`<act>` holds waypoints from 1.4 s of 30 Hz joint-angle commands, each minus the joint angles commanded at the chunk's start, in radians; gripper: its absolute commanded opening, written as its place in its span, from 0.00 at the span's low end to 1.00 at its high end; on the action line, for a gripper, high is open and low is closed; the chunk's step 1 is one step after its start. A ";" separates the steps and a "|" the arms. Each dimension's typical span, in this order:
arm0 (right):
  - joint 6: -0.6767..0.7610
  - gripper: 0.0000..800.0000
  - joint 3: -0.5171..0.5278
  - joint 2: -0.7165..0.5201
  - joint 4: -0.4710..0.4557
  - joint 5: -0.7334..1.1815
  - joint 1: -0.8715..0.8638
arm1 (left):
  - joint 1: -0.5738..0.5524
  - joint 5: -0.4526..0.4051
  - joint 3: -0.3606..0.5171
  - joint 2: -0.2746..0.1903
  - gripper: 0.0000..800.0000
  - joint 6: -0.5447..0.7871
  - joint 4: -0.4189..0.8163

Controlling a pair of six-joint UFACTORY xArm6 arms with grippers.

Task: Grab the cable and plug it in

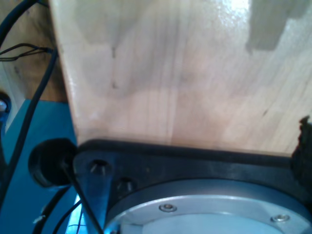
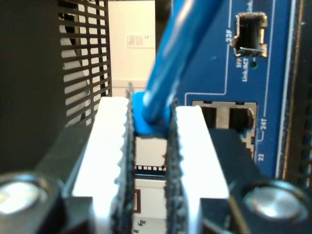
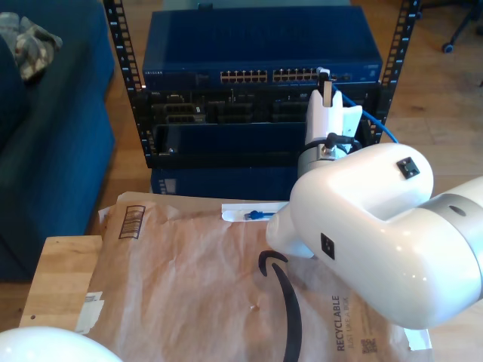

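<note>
Exterior view: high, looks down over paper-covered table (image 3: 189,302) toward rack switch (image 3: 260,45) at 12 o'clock. Second wrist view: v. close, faces switch ports (image 2: 229,119); shared w/ exterior. First wrist view: close on wood surface (image 1: 170,73).

The second gripper (image 2: 151,146), jaws pinched on the cable (image 2: 175,53) plug, sits just before the blue switch (image 3: 260,45). A black perforated rack panel (image 2: 83,53) crowds one flank. In the exterior view, the brown paper (image 3: 196,286) nearer lies open.
</note>
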 joint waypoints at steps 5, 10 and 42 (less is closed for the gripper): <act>-0.008 0.00 -0.008 0.006 0.023 0.002 0.005 | 0.000 0.000 0.000 0.000 1.00 0.000 0.000; -0.009 0.00 -0.005 0.009 0.026 0.002 0.023 | 0.000 0.000 0.000 0.000 1.00 0.000 0.000; -0.009 0.00 -0.081 0.064 0.049 0.005 0.025 | 0.000 0.000 0.000 0.000 1.00 0.000 0.000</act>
